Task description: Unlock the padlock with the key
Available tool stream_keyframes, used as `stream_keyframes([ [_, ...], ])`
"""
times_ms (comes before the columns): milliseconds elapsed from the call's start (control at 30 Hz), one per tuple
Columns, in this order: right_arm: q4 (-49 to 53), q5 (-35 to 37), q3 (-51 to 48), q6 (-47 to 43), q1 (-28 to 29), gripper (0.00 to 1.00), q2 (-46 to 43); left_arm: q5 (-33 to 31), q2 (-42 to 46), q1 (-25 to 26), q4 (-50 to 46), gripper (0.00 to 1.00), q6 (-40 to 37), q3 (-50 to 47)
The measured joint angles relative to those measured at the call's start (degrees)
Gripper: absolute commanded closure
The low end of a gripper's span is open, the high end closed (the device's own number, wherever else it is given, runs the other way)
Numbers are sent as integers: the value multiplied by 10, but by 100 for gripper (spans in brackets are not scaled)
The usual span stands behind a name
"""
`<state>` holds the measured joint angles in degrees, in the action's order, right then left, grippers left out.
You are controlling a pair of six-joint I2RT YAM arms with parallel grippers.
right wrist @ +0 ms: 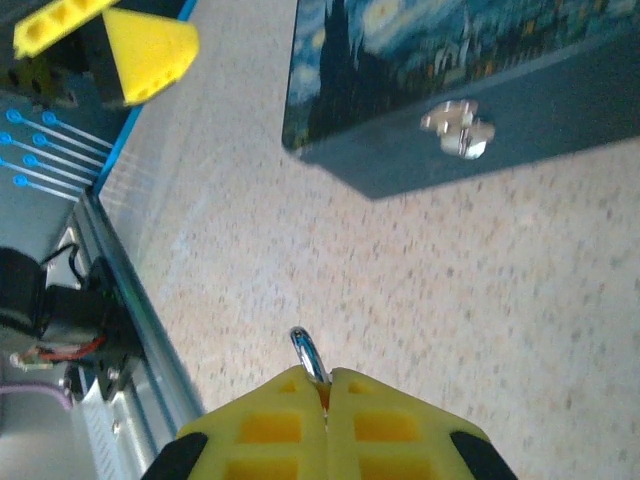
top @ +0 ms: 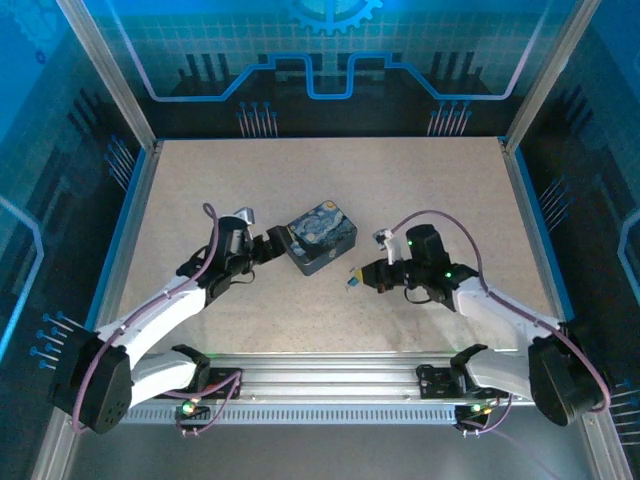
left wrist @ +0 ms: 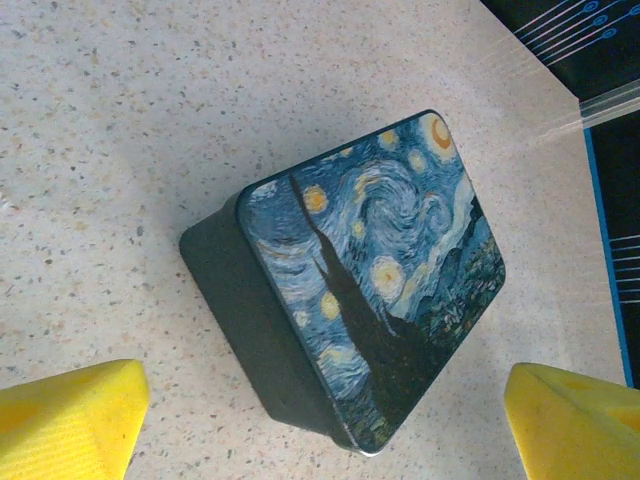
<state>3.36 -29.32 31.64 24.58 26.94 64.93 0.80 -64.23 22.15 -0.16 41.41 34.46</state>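
Top external view, swirl-painted tin (top: 320, 238) at the middle of the table (top: 200, 180), left gripper (top: 274, 243) just beside its left side, yellow fingers (left wrist: 70, 420) spread wide and empty, right gripper (right wrist: 325, 378) pressed together on the key (right wrist: 307, 350), silvery tip poking out, near the tin's front corner

Silvery loop (right wrist: 308, 352) mostly hidden between right pincer (right wrist: 326, 382) fingers.

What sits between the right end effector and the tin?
Bare tabletop, seen in the right wrist view; the right end effector, shut on the key, points at the tin.
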Motion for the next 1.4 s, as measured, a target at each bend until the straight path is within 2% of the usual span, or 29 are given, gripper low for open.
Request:
stream_keyframes([
  [267,118,24,-32,19,16,96,-76,-10,8,-3,29,2,-6,-18],
  [467,152,22,-47,24,17,96,-54,-10,8,-3,36,1,-11,-21],
  [700,139,14,-47,24,20,96,41,-10,8,-3,45,1,-11,-28],
  [1000,78,-1,-42,24,20,95,120,-10,9,-3,48,1,-11,-28],
  [1400,45,-8,-30,24,20,81,157,-5,9,-3,48,1,-11,-28],
])
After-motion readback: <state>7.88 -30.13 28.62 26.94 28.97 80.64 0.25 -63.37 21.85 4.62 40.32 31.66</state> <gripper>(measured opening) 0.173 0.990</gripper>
